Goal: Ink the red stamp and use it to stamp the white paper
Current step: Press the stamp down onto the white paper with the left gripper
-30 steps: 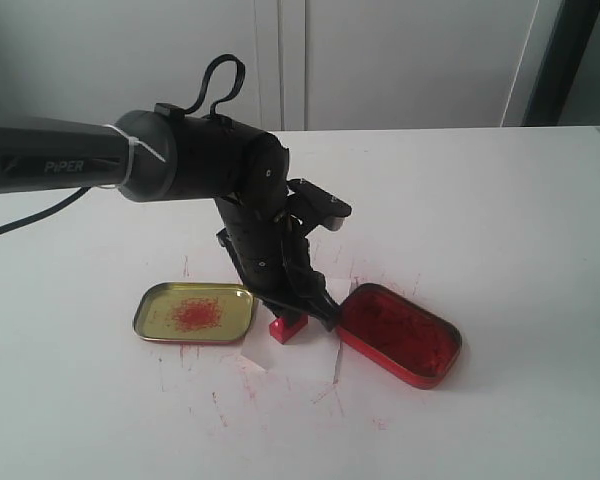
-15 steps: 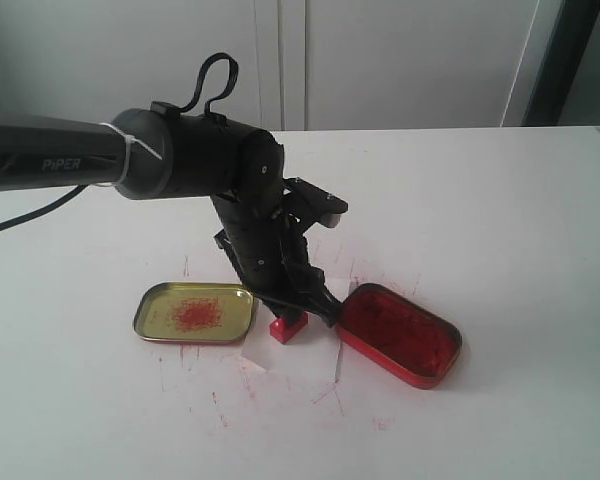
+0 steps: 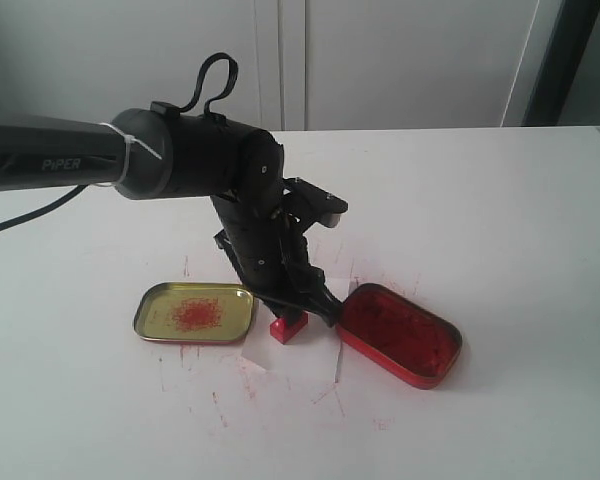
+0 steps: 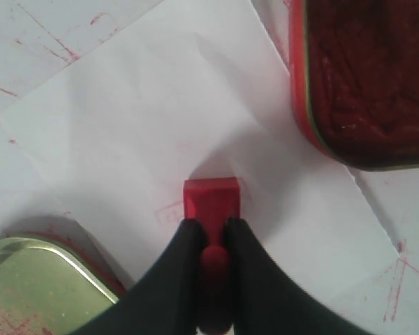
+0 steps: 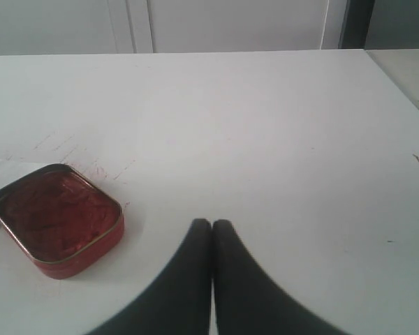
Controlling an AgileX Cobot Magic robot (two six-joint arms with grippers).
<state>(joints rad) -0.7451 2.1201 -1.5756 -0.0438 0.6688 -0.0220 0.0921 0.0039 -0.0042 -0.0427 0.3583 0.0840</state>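
Note:
The red stamp (image 3: 289,327) (image 4: 211,200) stands base-down on the white paper (image 3: 302,362) (image 4: 140,118), between the two tins. My left gripper (image 3: 302,312) (image 4: 211,229) is shut on the stamp's narrow handle, black fingers pressing it from both sides. A faint red square mark shows on the paper beside the stamp's base. The red tin of ink paste (image 3: 399,334) (image 4: 366,77) (image 5: 56,218) lies just right of the paper. My right gripper (image 5: 211,225) is shut on nothing, held over bare table away from the tin; the exterior view does not show it.
A shallow gold tray (image 3: 194,312) (image 4: 35,283) with red smears lies left of the paper, one corner of the paper by its rim. The white tabletop (image 3: 500,220) bears red scratch marks around the paper. The left arm (image 3: 180,165) reaches in from the left.
The left arm shifted slightly left in the first half second, then held still. The stamp stays on the paper in the same spot.

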